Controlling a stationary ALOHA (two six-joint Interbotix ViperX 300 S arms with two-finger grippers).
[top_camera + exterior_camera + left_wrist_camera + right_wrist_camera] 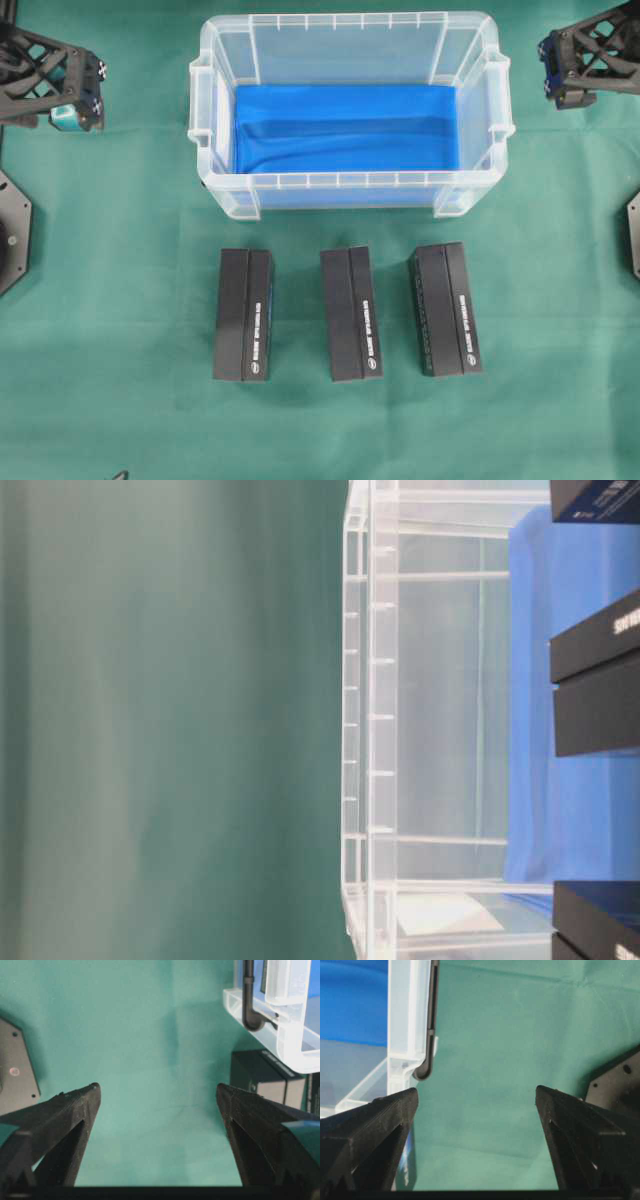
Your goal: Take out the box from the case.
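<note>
Case [350,30] empty; three boxes [245,315] on worktop along its front wall. Rigid, smooth, likely light (card): grip across narrow sides. Left pincer [157,1092] and right pincer [477,1095] spread, empty.

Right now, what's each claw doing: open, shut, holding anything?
Left claw: open, holding nothing, over bare green cloth.
Right claw: open, holding nothing, beside the case.

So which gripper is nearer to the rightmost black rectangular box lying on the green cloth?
Right. The right gripper hangs beyond the clear plastic case's right end; the left gripper is across the case, much farther.
</note>
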